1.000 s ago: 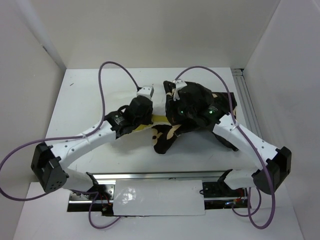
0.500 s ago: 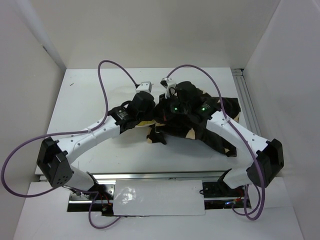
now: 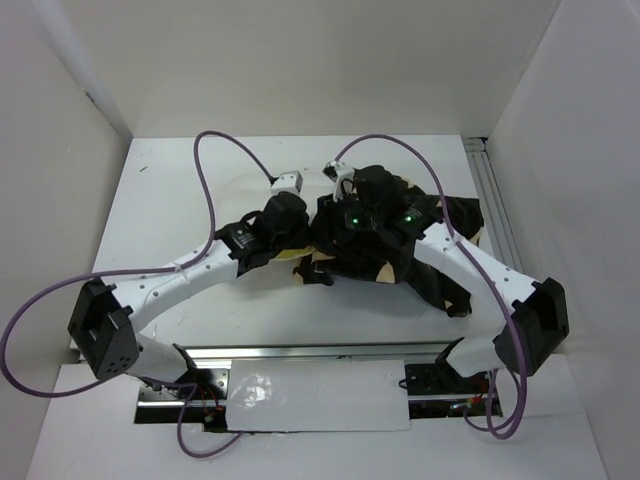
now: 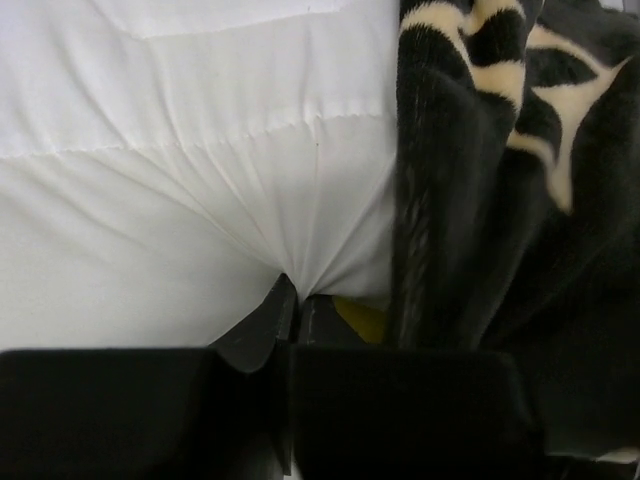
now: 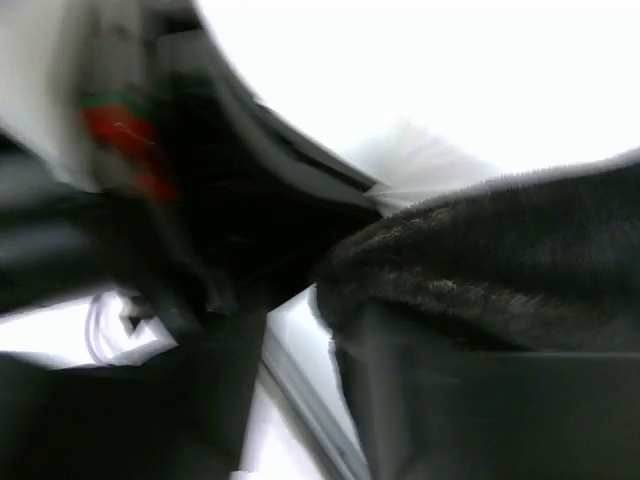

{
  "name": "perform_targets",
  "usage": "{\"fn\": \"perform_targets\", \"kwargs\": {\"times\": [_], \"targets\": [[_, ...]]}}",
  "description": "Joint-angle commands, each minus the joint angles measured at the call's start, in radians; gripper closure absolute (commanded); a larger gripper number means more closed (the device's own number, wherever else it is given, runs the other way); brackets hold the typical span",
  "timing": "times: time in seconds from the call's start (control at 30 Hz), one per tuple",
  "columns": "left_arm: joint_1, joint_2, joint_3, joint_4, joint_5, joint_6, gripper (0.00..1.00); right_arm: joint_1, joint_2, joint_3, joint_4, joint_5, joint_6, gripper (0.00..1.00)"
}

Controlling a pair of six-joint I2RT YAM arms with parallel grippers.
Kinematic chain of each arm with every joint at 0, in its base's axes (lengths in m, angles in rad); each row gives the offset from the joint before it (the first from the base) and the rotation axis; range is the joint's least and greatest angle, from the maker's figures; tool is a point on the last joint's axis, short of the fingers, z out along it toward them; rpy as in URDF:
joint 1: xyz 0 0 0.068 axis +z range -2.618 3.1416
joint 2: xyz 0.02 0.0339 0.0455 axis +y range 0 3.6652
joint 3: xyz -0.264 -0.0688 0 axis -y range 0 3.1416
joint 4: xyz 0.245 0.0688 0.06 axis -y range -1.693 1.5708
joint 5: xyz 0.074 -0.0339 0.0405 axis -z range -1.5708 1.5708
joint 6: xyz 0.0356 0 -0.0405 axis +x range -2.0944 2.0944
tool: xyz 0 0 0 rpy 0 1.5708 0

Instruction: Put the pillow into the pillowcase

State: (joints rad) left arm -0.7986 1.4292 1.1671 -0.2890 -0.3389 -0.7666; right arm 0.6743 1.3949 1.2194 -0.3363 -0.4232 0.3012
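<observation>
So the left gripper (image 4: 295, 302) is clamped tight on the big white puffy quilted pillow (image 4: 180, 200). In the left wrist view the cloth bunches into a fan of creases that run right into the pinched black fingertips. A sliver of the pillow's pale yellow edge trim (image 4: 360, 318) peeks out just beside the fingers. Right next to that, touching the pillow's right edge, hangs the dark brown-black plush pillowcase (image 4: 500, 260) with its tan flower and star print.

From the top camera, both arms meet in the middle of the white table (image 3: 170, 190). The pillowcase is heaped under and around the right arm's end, spreading toward the right side of the table. The pillow is partly hidden there, with its white surface showing behind and below the left gripper.

The right gripper (image 3: 340, 212) sits in the dark fabric just beside the left one. Its wrist view is a smear: plush black fabric (image 5: 480, 260) lies across the lower right with white above it. Its jaws are apart.

Two small green lights (image 3: 352, 217) glow on the right arm. A red and green patch (image 5: 115, 125) in the right wrist view is too blurred to read. Purple cables (image 3: 205, 195) loop over both arms.
</observation>
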Motion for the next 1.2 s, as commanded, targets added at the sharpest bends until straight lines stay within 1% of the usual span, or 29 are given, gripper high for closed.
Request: {"fn": "perform_targets", "kwargs": {"times": [0.0,0.03,0.07,0.1,0.13,0.17,0.2,0.23,0.27,0.33,0.4,0.43,0.47,0.5,0.53,0.63,0.67,0.73,0.77,0.83,0.87,0.9,0.93,0.97,1.0,1.03,1.07,1.1,1.17], "targets": [[-0.093,-0.048,0.014,0.035,0.146,-0.066,0.80,0.033,-0.098,0.022,0.130,0.047,-0.019,0.44],[-0.093,-0.073,0.014,0.009,0.130,-0.057,0.69,0.033,-0.121,0.006,0.062,0.094,-0.019,0.35],[-0.093,-0.085,0.003,-0.018,0.115,-0.057,0.59,0.033,-0.149,-0.038,0.040,0.136,-0.008,0.24],[-0.093,-0.099,-0.006,-0.038,0.115,-0.057,0.52,0.033,-0.178,-0.061,0.024,0.214,-0.008,0.16],[-0.093,-0.114,-0.035,-0.038,0.115,-0.057,0.45,0.033,-0.236,-0.079,-0.012,0.248,-0.008,0.08],[-0.093,-0.136,-0.052,-0.021,0.130,-0.034,0.34,0.024,-0.264,-0.110,-0.026,0.282,0.001,0.08],[-0.093,-0.136,-0.064,-0.021,0.147,-0.034,0.19,0.024,-0.289,-0.119,-0.039,0.337,0.001,0.06],[-0.093,-0.136,-0.064,-0.021,0.147,-0.034,0.19,0.024,-0.309,-0.120,-0.056,0.362,-0.010,0.01],[-0.093,-0.136,-0.064,-0.053,0.158,-0.024,0.09,0.024,-0.333,-0.120,-0.091,0.382,-0.010,0.00],[-0.093,-0.122,-0.055,-0.099,0.158,-0.023,0.09,0.024,-0.345,-0.109,-0.127,0.420,-0.019,0.00],[-0.093,-0.112,-0.043,-0.142,0.123,-0.023,0.09,0.024,-0.346,-0.100,-0.136,0.445,-0.019,0.00],[-0.093,-0.101,-0.021,-0.142,0.103,-0.023,0.07,0.024,-0.330,-0.100,-0.136,0.481,-0.019,0.00],[-0.093,-0.101,-0.008,-0.156,0.074,-0.023,0.00,0.024,-0.317,-0.077,-0.136,0.506,-0.019,0.00],[-0.071,-0.087,0.011,-0.182,0.074,-0.014,0.00,0.024,-0.301,-0.064,-0.150,0.543,-0.005,0.00],[-0.021,-0.060,0.061,-0.202,0.074,-0.014,0.00,0.024,-0.263,-0.051,-0.161,0.622,0.016,0.00],[0.073,0.006,0.156,-0.274,0.063,-0.014,0.00,0.014,-0.192,0.018,-0.170,0.756,0.030,0.03],[0.143,0.055,0.225,-0.283,0.063,-0.005,0.00,0.014,-0.141,0.052,-0.161,0.777,0.030,0.03],[0.217,0.114,0.302,-0.308,0.130,0.019,0.00,0.005,-0.088,0.083,-0.161,0.833,0.030,0.07],[0.284,0.187,0.387,-0.326,0.150,0.020,0.00,0.005,-0.041,0.097,-0.149,0.846,0.030,0.09],[0.341,0.273,0.481,-0.367,0.192,0.032,0.00,0.005,-0.004,0.120,-0.123,0.871,0.020,0.11],[0.393,0.321,0.535,-0.424,0.216,0.044,0.00,0.005,0.027,0.130,-0.106,0.886,0.010,0.11],[0.415,0.370,0.631,-0.441,0.237,0.044,0.00,0.005,0.039,0.131,-0.080,0.903,0.010,0.11],[0.433,0.470,0.676,-0.458,0.254,0.044,0.00,0.005,0.050,0.131,-0.060,0.912,-0.006,0.11],[0.450,0.528,0.731,-0.487,0.282,0.055,0.00,0.005,0.068,0.131,-0.037,0.941,-0.016,0.11],[0.485,0.584,0.861,-0.560,0.332,0.055,0.00,0.005,0.078,0.105,0.001,0.969,-0.016,0.14],[0.499,0.691,0.922,-0.591,0.342,0.055,0.00,0.005,0.078,0.104,0.016,0.980,-0.016,0.14],[0.524,0.739,1.031,-0.620,0.351,0.055,0.00,0.005,0.102,0.088,0.048,0.992,-0.016,0.14],[0.536,0.779,1.068,-0.642,0.351,0.032,0.00,-0.004,0.102,0.088,0.057,0.992,-0.016,0.14],[0.548,0.864,1.095,-0.633,0.363,0.009,0.00,-0.004,0.134,0.078,0.080,0.983,-0.016,0.14]]}}
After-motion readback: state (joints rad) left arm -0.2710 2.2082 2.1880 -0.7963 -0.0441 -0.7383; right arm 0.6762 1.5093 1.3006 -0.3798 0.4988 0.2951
